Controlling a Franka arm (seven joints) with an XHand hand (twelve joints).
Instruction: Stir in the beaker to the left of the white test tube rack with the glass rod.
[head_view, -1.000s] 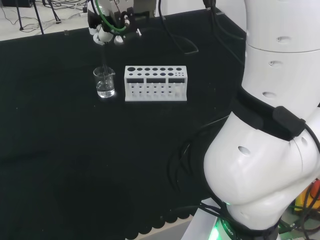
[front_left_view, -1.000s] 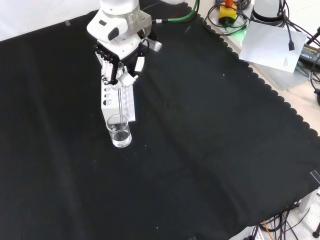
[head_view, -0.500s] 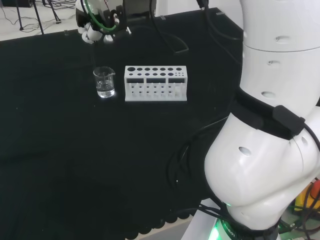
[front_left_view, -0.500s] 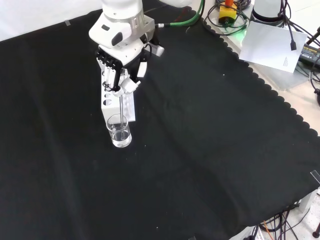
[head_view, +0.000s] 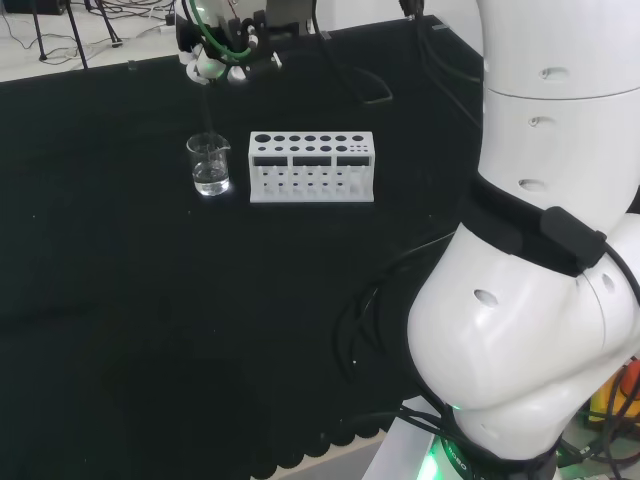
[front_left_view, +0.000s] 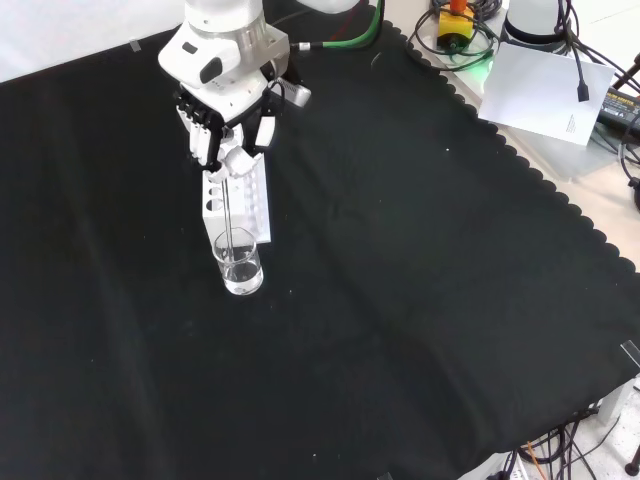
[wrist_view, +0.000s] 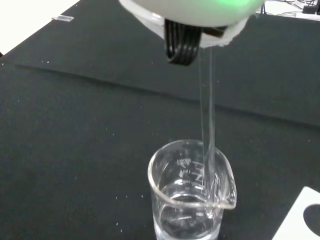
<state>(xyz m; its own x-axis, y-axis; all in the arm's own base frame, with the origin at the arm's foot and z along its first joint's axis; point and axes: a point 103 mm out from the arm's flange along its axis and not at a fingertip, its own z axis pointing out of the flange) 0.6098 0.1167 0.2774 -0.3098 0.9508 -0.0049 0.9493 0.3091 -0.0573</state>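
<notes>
Hand (front_left_view: 228, 135) pinching glass rod (wrist_view: 207, 125), tip in beaker (wrist_view: 191, 197)

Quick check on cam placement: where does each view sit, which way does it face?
Head: behind and above the arm's base, looking over the white arm links at the rack and beaker.
Front: opposite the arm, looking down on the cloth; hand enters from the top, holding the glass rod.
Wrist: at the wrist, looking past the palm down the rod into the beaker.
Shared: beaker and rod appear in all three.
</notes>
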